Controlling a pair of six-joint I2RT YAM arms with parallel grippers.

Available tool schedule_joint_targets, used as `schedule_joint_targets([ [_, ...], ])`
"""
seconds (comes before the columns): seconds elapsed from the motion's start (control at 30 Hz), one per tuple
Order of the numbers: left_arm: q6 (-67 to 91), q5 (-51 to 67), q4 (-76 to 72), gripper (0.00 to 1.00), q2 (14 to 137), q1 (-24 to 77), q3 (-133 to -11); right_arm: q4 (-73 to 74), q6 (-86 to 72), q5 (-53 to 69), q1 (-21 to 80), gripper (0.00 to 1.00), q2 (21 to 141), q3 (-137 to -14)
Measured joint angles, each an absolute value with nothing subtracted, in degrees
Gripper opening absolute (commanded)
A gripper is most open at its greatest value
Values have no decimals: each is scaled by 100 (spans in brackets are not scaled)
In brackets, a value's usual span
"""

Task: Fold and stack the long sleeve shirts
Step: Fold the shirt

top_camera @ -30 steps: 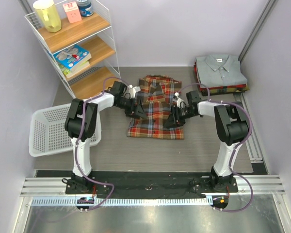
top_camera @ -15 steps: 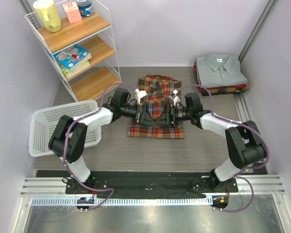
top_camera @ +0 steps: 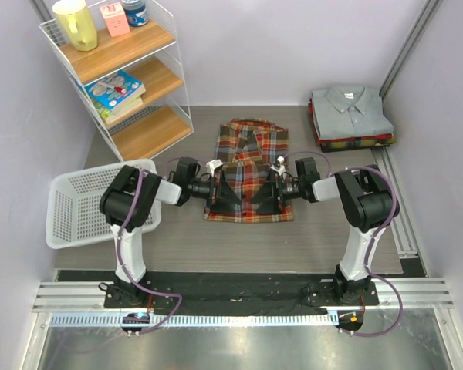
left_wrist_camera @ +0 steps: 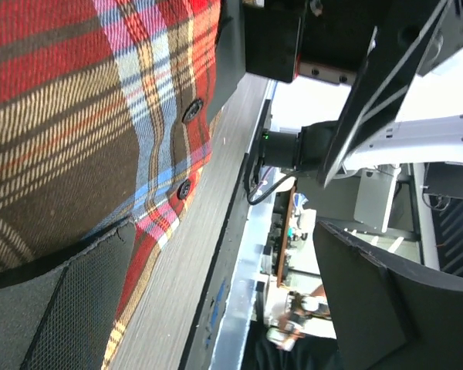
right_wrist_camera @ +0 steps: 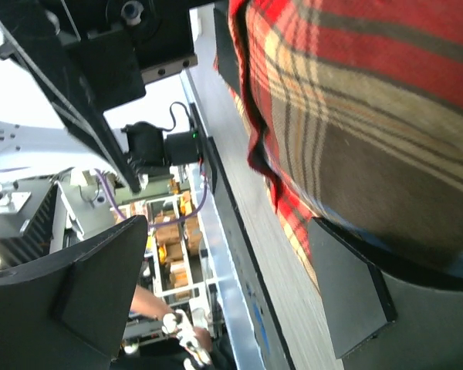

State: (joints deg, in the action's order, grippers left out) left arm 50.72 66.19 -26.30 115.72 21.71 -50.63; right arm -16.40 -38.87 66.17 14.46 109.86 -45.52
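Flannel check: see red, green-brown and cream plaid long sleeve shirt (top_camera: 247,158) flat, left of grey-topped folded stack (top_camera: 351,116). With left gripper (top_camera: 228,196) and right gripper (top_camera: 265,195) wide open, empty, at hem far from that stack, pinch both corners evenly.

1. The top view hangs high above and behind the arm bases. It looks down and forward, from far enough to hold the whole table (top_camera: 177,247).
2. The left wrist view lies very near the plaid shirt (left_wrist_camera: 69,116), rolled on its side, and faces the right arm (left_wrist_camera: 293,146).
3. The right wrist view is equally near and rolled, and faces the left arm (right_wrist_camera: 150,142).
4. All three views share the shirt's lower part and the table's near edge.
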Motion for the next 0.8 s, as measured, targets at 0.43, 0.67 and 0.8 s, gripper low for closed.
schedule_joint_targets([
  [0.43, 3992, 6075, -1518, 100, 10615, 1811, -4386, 816, -1887, 6296, 947, 92, 10243, -4567],
  [0.67, 3649, 6399, -910, 100, 10453, 1850, -4615, 2574, -609, 6886, 727, 97, 10654, -5100],
  [0.8, 3795, 6348, -1066, 100, 10184, 2217, -5022, 2477, -1096, 6705, 733, 99, 10217, -5478],
])
